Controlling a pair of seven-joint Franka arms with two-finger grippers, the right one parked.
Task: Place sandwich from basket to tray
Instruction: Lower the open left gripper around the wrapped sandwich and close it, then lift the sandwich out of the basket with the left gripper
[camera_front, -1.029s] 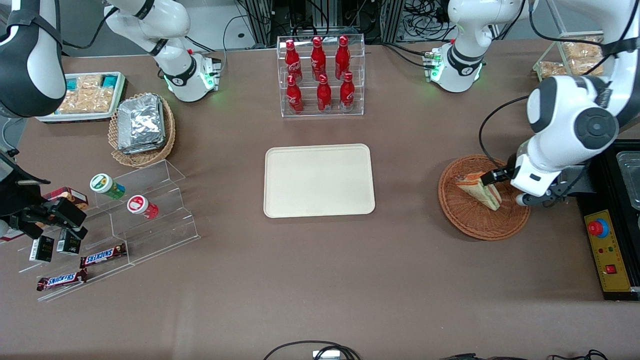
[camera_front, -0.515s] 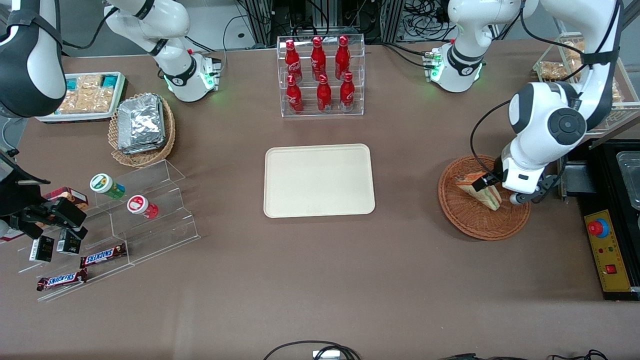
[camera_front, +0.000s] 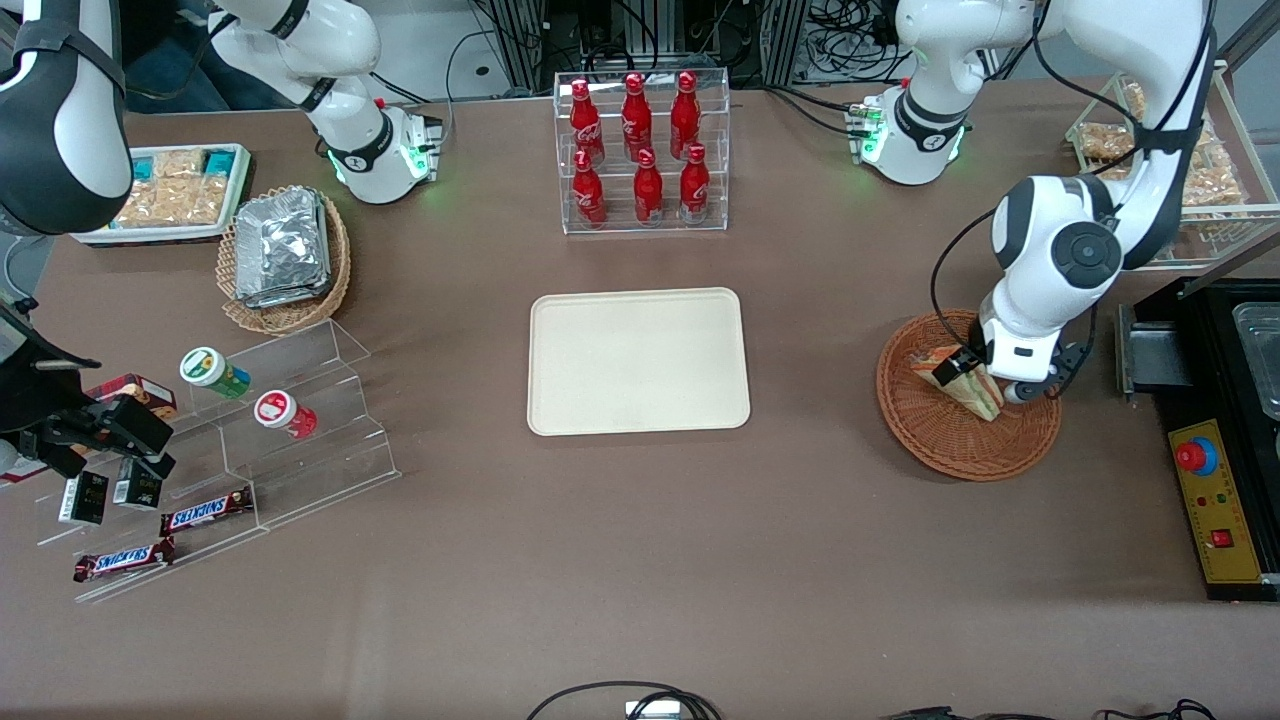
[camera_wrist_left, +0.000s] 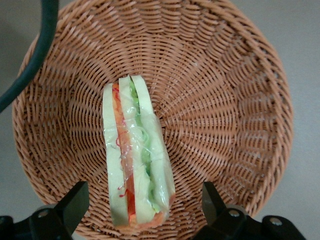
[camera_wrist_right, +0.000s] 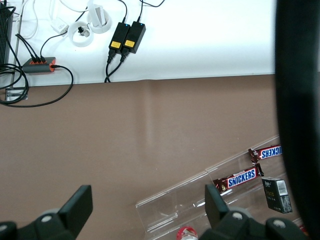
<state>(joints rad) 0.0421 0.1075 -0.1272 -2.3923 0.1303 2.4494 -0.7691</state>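
So the small clear-wrapped triangular sandwich (camera_wrist_left: 136, 155) with pale bread and green, orange and red filling is standing on edge in the round reddish-brown wicker basket (camera_wrist_left: 225, 100), about mid-bowl, slightly toward the rim farthest from the front camera. The left arm's gripper (camera_wrist_left: 142, 202) hovers right over it, fingers spread wide with one on each side of the bread, not touching. Looks light and squishy to me, and that film is probably slick, so I'd pinch the flat bread faces gently around the middle. The flat cream-beige rectangular tray (camera_front: 560, 410) sits mid-table, well apart.
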